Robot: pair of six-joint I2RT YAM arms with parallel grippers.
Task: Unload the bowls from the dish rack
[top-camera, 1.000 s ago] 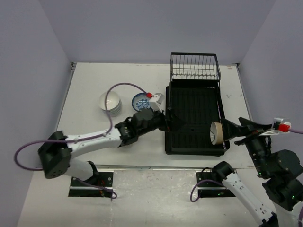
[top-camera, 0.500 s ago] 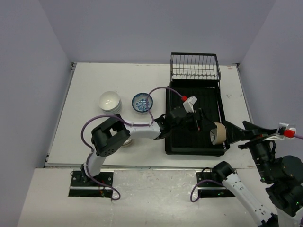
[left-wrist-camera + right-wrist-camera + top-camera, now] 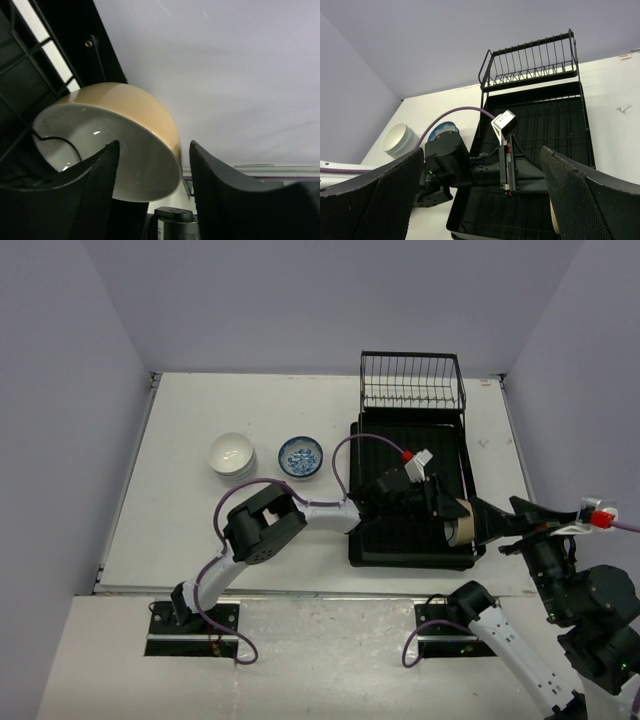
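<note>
The left arm has swung off the table beside the blue-and-white bowl and reached across the dish rack to its near right corner. The right arm has barely shifted.

The left gripper now sits at the tan bowl, which lies tipped on its side in that corner with its white inside facing the wrist camera. Its fingers straddle the rim, one inside the bowl and one outside. They stand closer than a second ago but are not yet clamped, since a gap shows between the outer finger and the bowl's wall.

The right gripper hovers just off the rack's near right corner, its jaws spread wide with nothing between them.

As for progress, a stack of white bowls and the blue-and-white bowl stand on the table well left of the rack. The tan bowl is the only bowl visible inside the rack, and the wire basket at the far end looks bare. So this is probably the last bowl to unload. What is left is to close on its rim, lift it and set it down on the table.
</note>
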